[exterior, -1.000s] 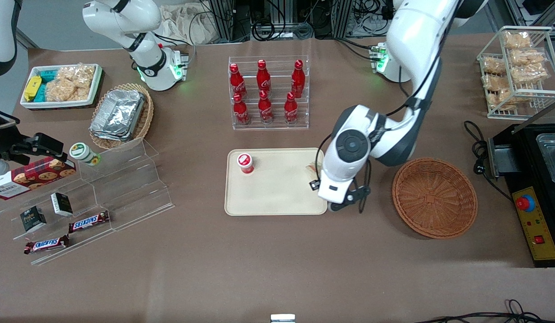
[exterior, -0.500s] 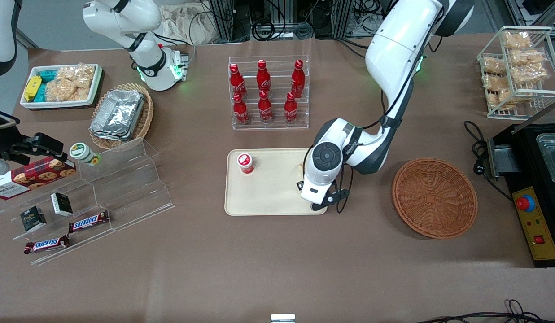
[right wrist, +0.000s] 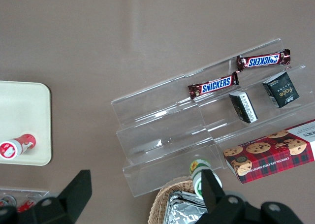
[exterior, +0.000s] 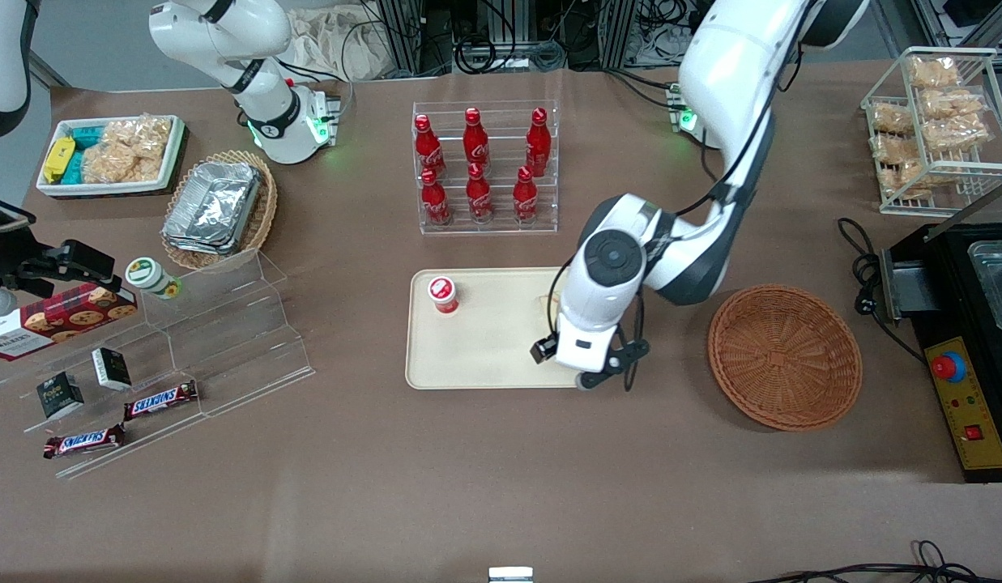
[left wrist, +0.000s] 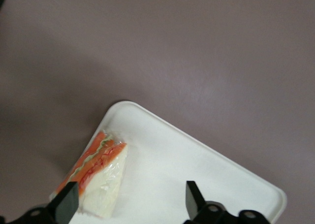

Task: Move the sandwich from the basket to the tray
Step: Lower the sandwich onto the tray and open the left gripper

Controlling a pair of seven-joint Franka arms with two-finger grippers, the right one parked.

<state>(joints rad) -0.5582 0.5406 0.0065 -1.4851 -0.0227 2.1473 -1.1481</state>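
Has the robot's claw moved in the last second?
Yes. The gripper, open above the sandwich, shifted a little.

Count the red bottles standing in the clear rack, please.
6. In the clear rack, three red bottles stand in the upper row and three in the lower row. None seems hidden. The tool hangs open over the tray.

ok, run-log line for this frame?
wrapped triangular sandwich: lying on cream plastic tray | round reddish-brown wicker basket: empty | left end effector: open, above tray
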